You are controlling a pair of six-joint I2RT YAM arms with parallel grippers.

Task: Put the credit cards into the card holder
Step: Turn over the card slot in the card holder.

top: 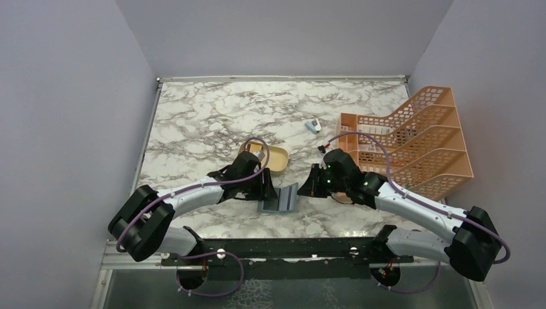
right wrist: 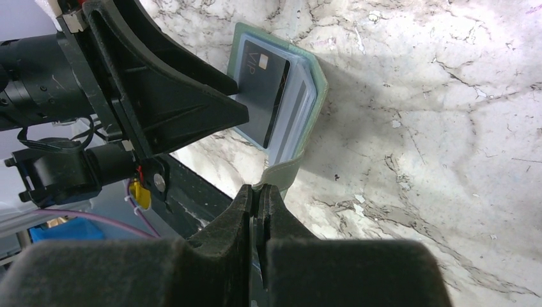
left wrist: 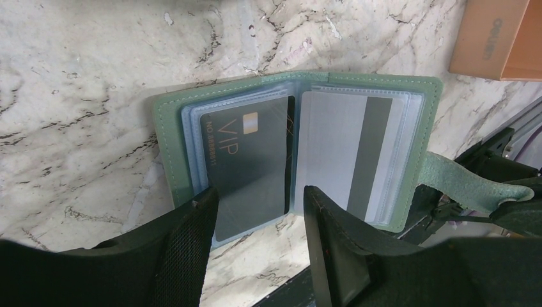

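The card holder (top: 279, 201) lies open at the near edge of the bench (top: 206, 116), about at its middle, between the two arms. The right hand (right wrist: 257, 190) is clenched on its closing strap (left wrist: 470, 185). The left hand (left wrist: 259, 193) is released, with its fingers apart on both sides of the dark VIP card (left wrist: 246, 160). This card is only partly inside the left pocket and its edge along the fold sticks out. One fingertip seems to rest against it. A pale grey card (left wrist: 345, 153) with a dark stripe sits in the right pocket.

The risk, I think, is in the push. If the finger presses off-centre, the card may tilt and jam on the pocket seam, or bend. If the strap slips, the whole holder may slide away, or go off the near edge just beside it.

The tan dish (top: 278, 158) stands just behind the left hand. The small blue-and-white gadget (top: 313, 125) and the orange rack (top: 418, 138), toward the far right corner, are well apart and block nothing.
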